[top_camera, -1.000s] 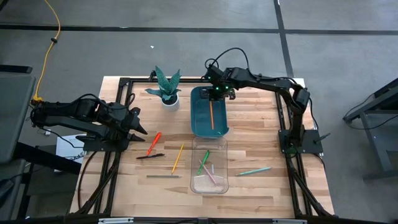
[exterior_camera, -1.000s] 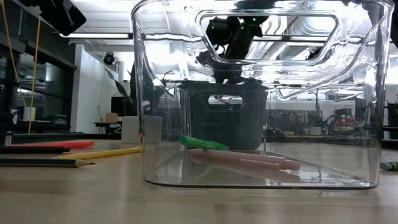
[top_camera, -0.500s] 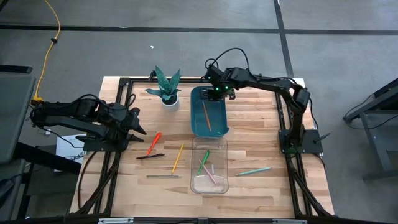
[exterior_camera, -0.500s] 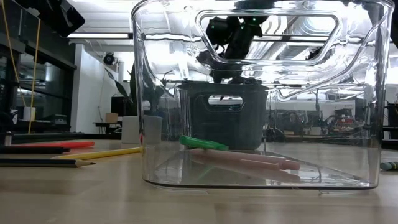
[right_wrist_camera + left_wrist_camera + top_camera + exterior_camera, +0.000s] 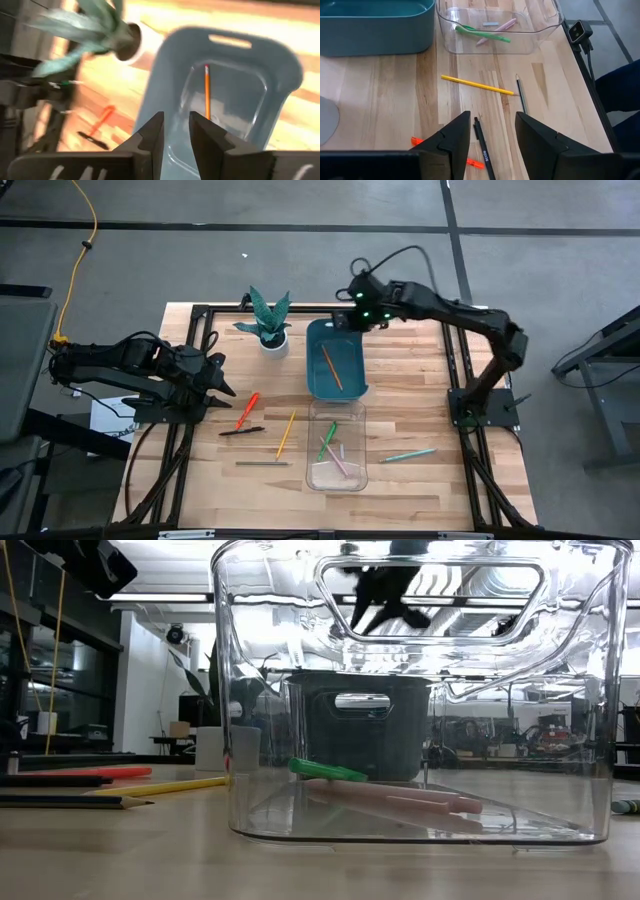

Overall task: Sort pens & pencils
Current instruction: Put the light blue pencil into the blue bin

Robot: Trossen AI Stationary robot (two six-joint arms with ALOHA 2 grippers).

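Note:
An orange pencil (image 5: 207,92) lies flat on the floor of the teal bin (image 5: 352,383). My right gripper (image 5: 175,126) hovers open and empty above the bin's far end (image 5: 357,316). The clear bin (image 5: 352,420) holds a green pen (image 5: 327,442) and a pink pen (image 5: 338,463). On the wood to its left lie a red pen (image 5: 246,410), a black pen (image 5: 241,431), a yellow pencil (image 5: 286,433) and a grey pencil (image 5: 262,464). Another green pen (image 5: 408,454) lies to its right. My left gripper (image 5: 492,131) waits open at the table's left.
A potted plant (image 5: 266,322) stands at the far edge, just left of the teal bin. A black frame (image 5: 200,315) borders the table. A small camera (image 5: 580,32) sits on the frame near the clear bin. Bare wood lies between the loose sticks and the table's near edge.
My right gripper has let go of the orange pencil. The pencil has dropped and now lies slanted on the teal bin's floor. The gripper has then risen and drawn back toward the table's far right. My left arm has kept still.

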